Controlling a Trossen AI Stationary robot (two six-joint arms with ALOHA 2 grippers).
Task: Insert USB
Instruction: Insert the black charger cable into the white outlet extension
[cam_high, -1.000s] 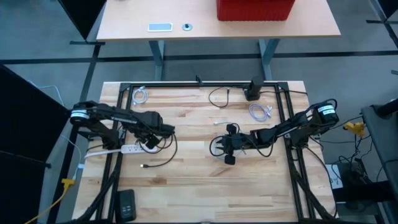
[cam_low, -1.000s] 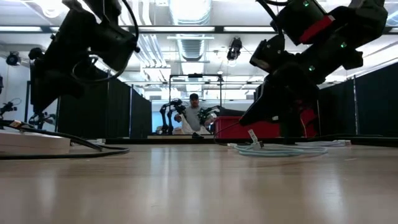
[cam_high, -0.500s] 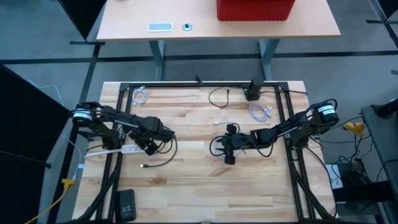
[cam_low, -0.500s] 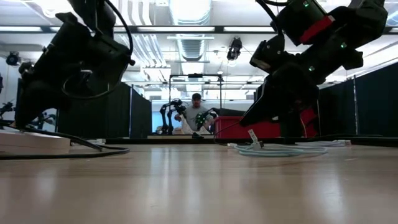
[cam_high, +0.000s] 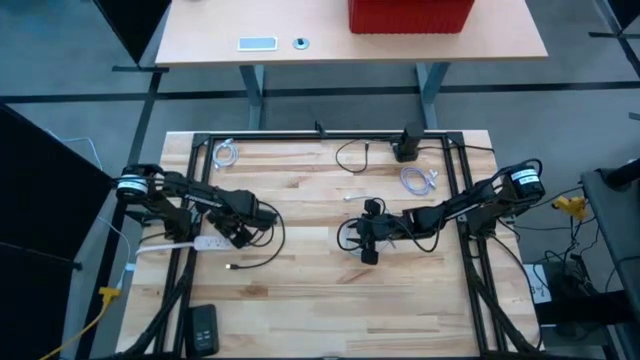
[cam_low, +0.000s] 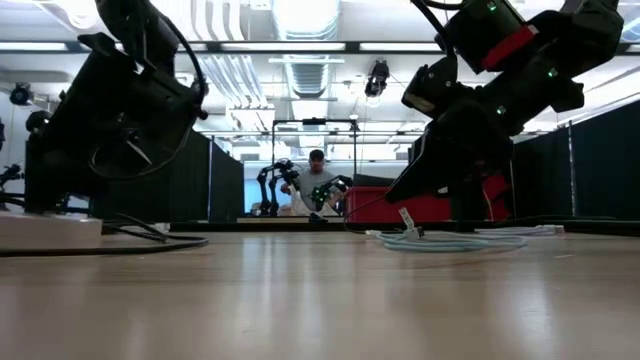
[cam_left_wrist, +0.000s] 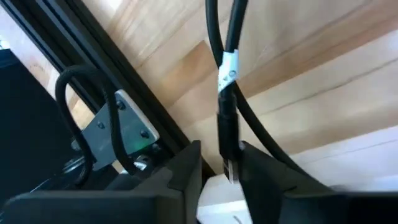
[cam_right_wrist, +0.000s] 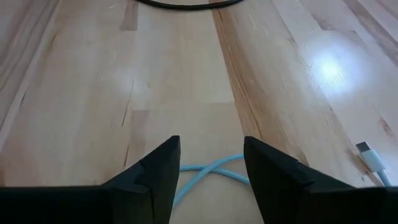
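My left gripper (cam_high: 243, 222) hovers over the right end of the white power strip (cam_high: 190, 241) near the table's left edge and is closing on a black USB plug (cam_left_wrist: 228, 134). The plug's metal tip (cam_left_wrist: 231, 172) points at the strip's white top (cam_left_wrist: 219, 194). Its black cable (cam_high: 268, 240) carries a white tag (cam_left_wrist: 227, 66) and loops over the wood to a free end (cam_high: 232, 267). My right gripper (cam_high: 367, 236) waits open, low over mid-table, with a light-blue cable (cam_right_wrist: 206, 169) on the wood beneath its fingers. My left gripper has the black USB plug's body (cam_left_wrist: 227, 144) between its two fingers (cam_left_wrist: 186, 168). They lie along the plug, and its metal tip sticks out past them toward the power strip. The plug is not yet lifted, and its cable trails away slack.
A black metal frame (cam_high: 330, 134) runs round the table. A light-blue cable coil (cam_high: 418, 180), a black adapter (cam_high: 408, 145) with its cable, and a white cable coil (cam_high: 228, 153) lie toward the far edge. A black device (cam_high: 203, 328) sits at the near left corner.
My left gripper has moved down and slightly toward the table's near edge, closing on the power strip with the plug between its fingers. The right arm has kept still.
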